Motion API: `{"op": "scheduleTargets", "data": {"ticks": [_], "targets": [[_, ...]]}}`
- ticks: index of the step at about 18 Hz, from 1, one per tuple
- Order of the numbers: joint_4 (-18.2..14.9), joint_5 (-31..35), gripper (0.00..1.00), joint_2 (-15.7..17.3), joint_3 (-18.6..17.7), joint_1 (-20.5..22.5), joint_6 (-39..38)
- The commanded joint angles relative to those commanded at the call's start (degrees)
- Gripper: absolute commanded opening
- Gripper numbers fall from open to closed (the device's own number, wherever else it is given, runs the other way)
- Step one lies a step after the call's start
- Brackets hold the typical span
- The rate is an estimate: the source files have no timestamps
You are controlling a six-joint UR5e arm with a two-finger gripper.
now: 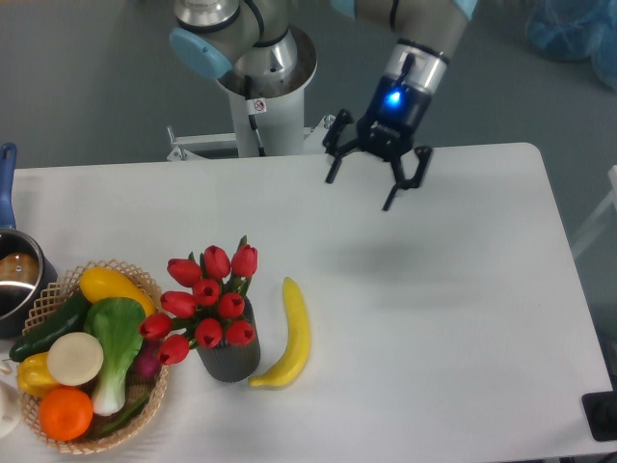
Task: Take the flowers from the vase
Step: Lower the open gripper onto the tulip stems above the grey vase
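Note:
The flowers [207, 299], a bunch of red tulip buds, stand in the dark ribbed vase [229, 359] at the front left of the white table. Their stems are hidden inside the vase. My gripper [362, 191] hangs above the far middle of the table, well to the upper right of the flowers. Its two black fingers are spread apart and hold nothing. A blue light glows on its wrist.
A yellow banana [290, 334] lies just right of the vase. A wicker basket [140, 289] of vegetables and fruit sits left of it. A steel pot [13, 280] with a blue handle is at the left edge. The robot base [265, 96] stands behind the table.

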Motion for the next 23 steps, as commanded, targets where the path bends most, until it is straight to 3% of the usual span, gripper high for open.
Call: {"op": "scheduleTargets", "data": {"ticks": [2,4,6,10,19,23], "targets": [[2.1,-7.6,1.00,-3.2,-0.1,-1.0,0.0],[2.9,-10.5,1.00,-4.6,-0.1,-1.5,0.0],[3.6,-11.0,1.00,-5.5,0.5,-2.5,0.0],[5.3,-12.6,1.00,-10.6,3.8,-6.2,0.0],[5.3,-15.2,1.00,-14.8,6.9,-9.0,-0.3],[5.3,-15.2,1.00,-17.8,10.2,-10.7,-0.4]]}}
